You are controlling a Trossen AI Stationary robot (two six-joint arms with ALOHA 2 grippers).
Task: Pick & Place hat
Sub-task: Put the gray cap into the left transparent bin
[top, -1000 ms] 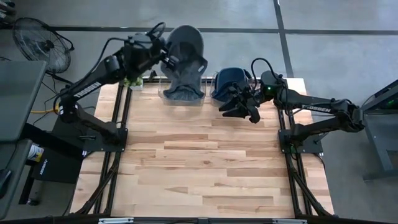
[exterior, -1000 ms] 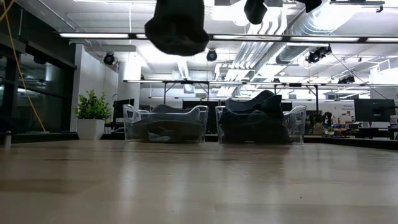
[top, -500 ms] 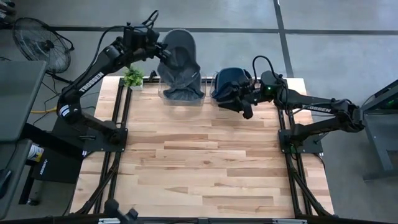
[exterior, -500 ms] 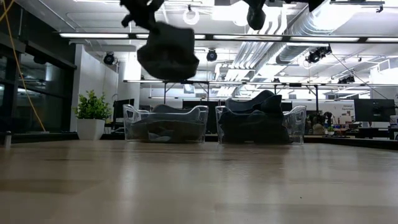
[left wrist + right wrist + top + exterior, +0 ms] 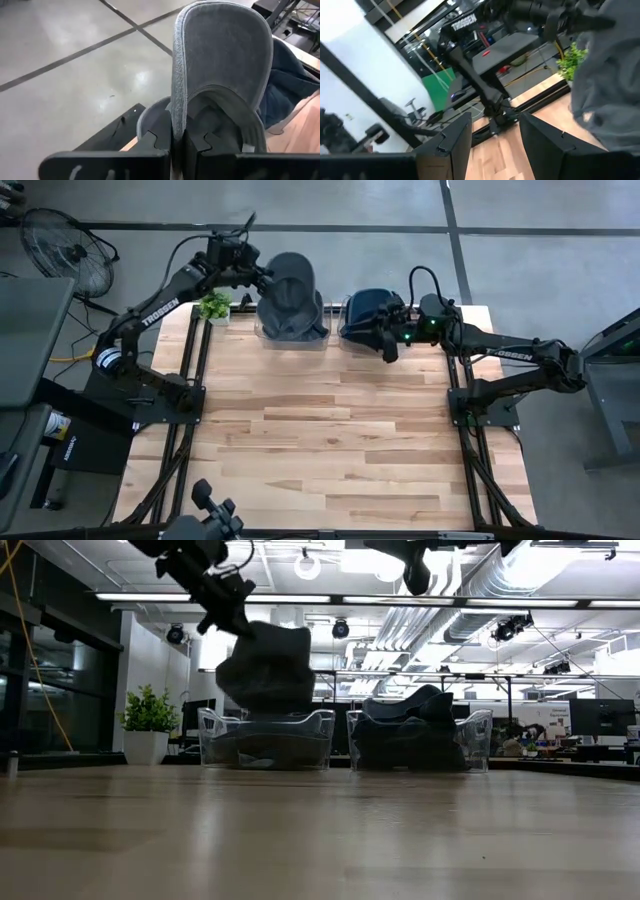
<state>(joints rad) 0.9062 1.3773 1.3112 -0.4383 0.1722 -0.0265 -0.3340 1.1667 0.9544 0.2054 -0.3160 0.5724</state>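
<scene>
My left gripper is shut on a grey cap above the left clear bin at the table's far edge. In the low view the cap hangs under that gripper, with its lower end about level with the rim of the bin, which holds more grey hats. My right gripper is open and empty, high beside the right bin of dark blue hats. It shows at the top of the low view. My left gripper pinches the grey cap between its two fingers at the brim's side edge, close to the crown. The brim stands out past the fingers. The cap is lifted off the table and hangs below the fingers, over the left bin. Whether it touches the bin's contents I cannot tell.
A small potted plant stands at the far left corner, next to the left bin. The two bins sit side by side along the far edge. The bare wooden tabletop lies between them and the near edge. A fan stands off the table.
My left gripper has come down toward the left bin. The grey cap has dropped from the top of the low view to just above the bin's rim. My right gripper has turned and shifted a little toward the blue-hat bin.
</scene>
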